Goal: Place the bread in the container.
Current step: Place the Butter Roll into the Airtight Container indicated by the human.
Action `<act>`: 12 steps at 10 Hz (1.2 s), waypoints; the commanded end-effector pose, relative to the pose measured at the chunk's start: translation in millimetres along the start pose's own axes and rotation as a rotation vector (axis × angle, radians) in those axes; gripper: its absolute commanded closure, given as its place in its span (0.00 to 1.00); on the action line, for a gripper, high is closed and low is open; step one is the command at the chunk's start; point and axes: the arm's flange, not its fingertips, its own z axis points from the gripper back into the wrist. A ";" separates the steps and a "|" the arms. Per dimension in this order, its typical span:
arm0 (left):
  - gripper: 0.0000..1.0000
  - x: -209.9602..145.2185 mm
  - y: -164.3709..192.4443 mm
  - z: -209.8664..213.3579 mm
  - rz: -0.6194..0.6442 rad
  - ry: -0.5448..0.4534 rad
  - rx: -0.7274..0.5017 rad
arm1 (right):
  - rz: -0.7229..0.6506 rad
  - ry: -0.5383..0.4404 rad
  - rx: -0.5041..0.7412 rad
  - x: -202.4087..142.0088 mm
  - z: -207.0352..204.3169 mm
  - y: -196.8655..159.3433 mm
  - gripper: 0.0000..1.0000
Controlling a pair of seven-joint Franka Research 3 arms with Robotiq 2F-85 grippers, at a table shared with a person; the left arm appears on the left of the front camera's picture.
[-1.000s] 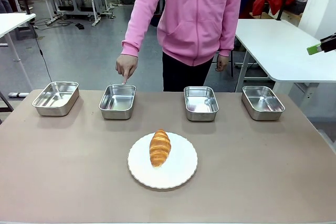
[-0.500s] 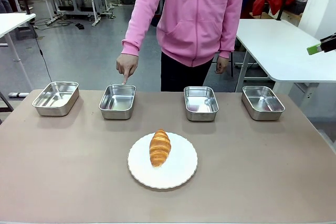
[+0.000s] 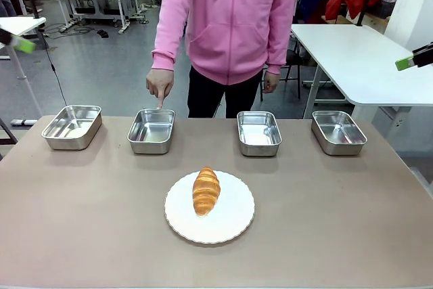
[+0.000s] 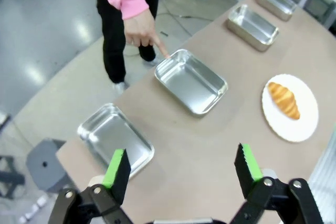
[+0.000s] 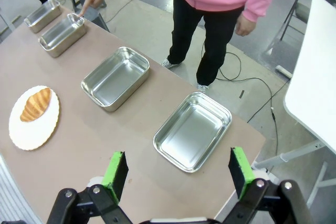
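The bread, a golden-brown croissant, lies on a round white plate at the table's middle. A person's finger points down at the far rim of the container, the second steel pan from the left. My left gripper hangs open high above the table's left end, with the bread and the pointed-at container far below it. My right gripper is open too, high over the right end, the bread far off. Nothing sits between either pair of fingers.
Three more steel pans stand in the same far row: one at the left, one right of centre, one at the right. The person in a pink hoodie stands at the far edge. A white table is behind right.
A green pad of my left gripper has come into the front view at the upper left. The person has shifted slightly left, finger still at the same pan. The bread has not moved.
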 end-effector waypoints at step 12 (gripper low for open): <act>0.00 85.6 -270.2 -246.8 0.350 0.527 0.062 | -0.002 -0.018 0.009 0.6 -0.9 -0.3 0.00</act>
